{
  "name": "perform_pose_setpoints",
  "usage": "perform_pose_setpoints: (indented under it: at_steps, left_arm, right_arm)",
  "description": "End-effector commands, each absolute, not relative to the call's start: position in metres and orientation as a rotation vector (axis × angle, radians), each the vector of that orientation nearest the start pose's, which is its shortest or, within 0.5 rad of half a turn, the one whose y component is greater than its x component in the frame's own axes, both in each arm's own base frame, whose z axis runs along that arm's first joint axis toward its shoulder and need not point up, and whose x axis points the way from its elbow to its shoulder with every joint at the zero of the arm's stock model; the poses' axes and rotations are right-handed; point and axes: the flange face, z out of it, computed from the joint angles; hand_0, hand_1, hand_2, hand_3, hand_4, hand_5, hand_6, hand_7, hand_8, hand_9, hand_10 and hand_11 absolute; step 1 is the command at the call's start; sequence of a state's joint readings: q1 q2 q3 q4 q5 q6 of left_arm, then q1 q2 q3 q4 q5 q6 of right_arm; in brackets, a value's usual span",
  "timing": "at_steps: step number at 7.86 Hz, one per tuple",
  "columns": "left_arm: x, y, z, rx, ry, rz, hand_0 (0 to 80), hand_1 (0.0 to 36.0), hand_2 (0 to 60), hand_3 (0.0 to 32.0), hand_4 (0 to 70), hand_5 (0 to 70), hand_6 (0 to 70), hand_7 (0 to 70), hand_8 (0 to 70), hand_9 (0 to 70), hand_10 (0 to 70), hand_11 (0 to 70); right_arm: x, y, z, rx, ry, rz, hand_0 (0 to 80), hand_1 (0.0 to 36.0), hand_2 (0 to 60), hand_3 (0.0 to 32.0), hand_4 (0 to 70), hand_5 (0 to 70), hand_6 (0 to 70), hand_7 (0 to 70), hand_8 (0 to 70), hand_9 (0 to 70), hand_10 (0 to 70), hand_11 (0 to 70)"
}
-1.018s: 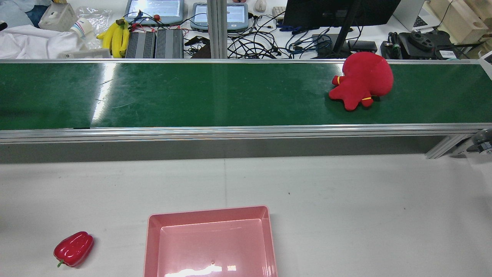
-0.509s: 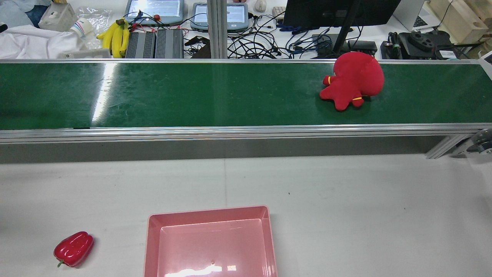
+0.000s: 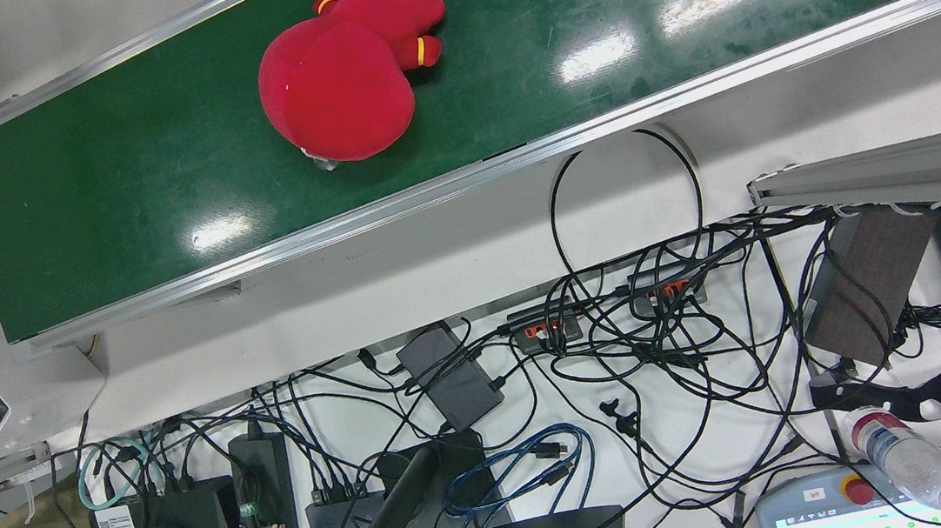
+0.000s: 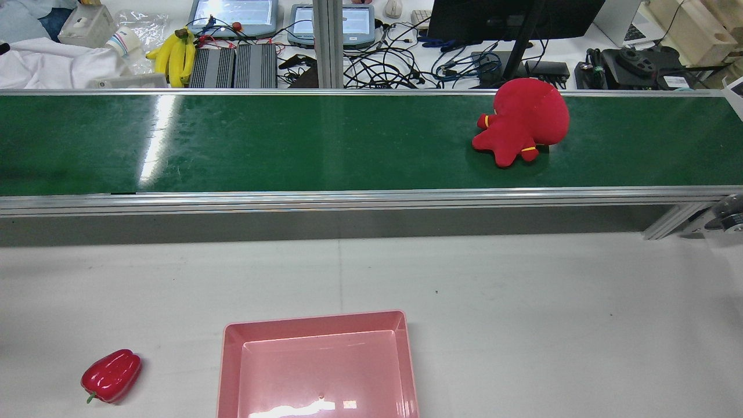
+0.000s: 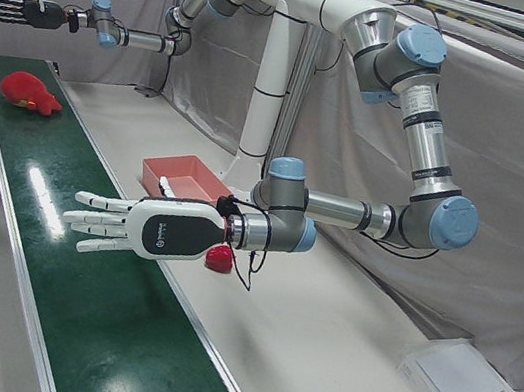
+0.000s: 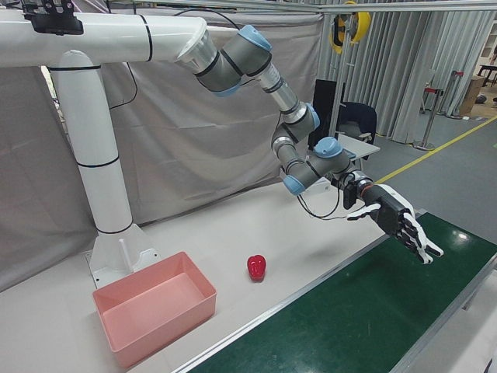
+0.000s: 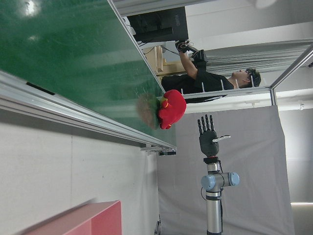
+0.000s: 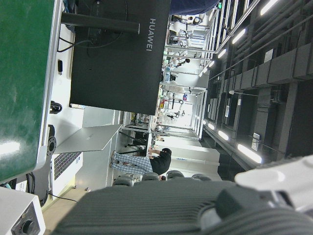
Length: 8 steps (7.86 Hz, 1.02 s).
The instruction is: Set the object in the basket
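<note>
- While the red plush toy [image 5: 31,92] lies on its side at the far end of the green belt [image 5: 79,255], the right hand [image 5: 19,9] hangs above it with fingers spread and nothing held; the toy sits at about 5 o'clock from that hand, clearly apart.
- From the left hand [image 5: 125,223], flat, spread and empty over the belt, the toy is at 11 o'clock, well apart.
- Only the left-front view shows both hands with the toy; the rear view gives the pink basket [image 4: 316,318] at 7 o'clock from the toy, and a red pepper [image 4: 111,375] at the basket's 9 o'clock.
- Seen from the front view, the toy has a big round head, stubby limbs and yellow bands.
</note>
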State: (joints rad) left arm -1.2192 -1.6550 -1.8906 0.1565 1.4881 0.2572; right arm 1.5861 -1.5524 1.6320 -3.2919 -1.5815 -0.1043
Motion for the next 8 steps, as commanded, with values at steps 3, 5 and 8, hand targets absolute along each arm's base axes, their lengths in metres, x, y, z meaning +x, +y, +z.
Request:
perform_pose_setpoints:
  at_steps: [3, 5, 8]
  left_arm:
    - [0.0455, -0.5332, 0.5060, -0.029, 2.256, -1.708, 61.4, 20.4, 0.0, 0.0, 8.8, 17.5, 2.0, 2.1, 7.3, 12.1, 0.0, 0.0]
    - [0.0456, -0.5336, 0.5045, -0.031, 2.260, -1.706, 62.3, 20.5, 0.0, 0.0, 9.5, 17.6, 2.1, 2.0, 7.3, 12.1, 0.0, 0.0]
    - [0.0440, -0.5337, 0.5045, -0.031, 2.262, -1.709, 61.8, 20.5, 0.0, 0.0, 8.8, 17.1, 1.9, 2.1, 7.2, 11.9, 0.0, 0.0]
  right_arm:
    - [0.1397, -0.4890, 0.6627, -0.118, 2.189, -2.350, 0.0, 0.0, 0.0, 0.0, 0.0, 0.0, 0.0, 0.0, 0.0, 0.0, 0.0, 0.0]
    - [0.1397, -0.4890, 0.6627, -0.118, 2.189, -2.350, 0.0, 0.0, 0.0, 0.0, 0.0, 0.0, 0.0, 0.0, 0.0, 0.0, 0.0, 0.0]
    - [0.1397, -0.4890, 0.6627, -0.118, 2.189, -2.350, 0.0, 0.0, 0.0, 0.0, 0.0, 0.0, 0.0, 0.0, 0.0, 0.0, 0.0, 0.0]
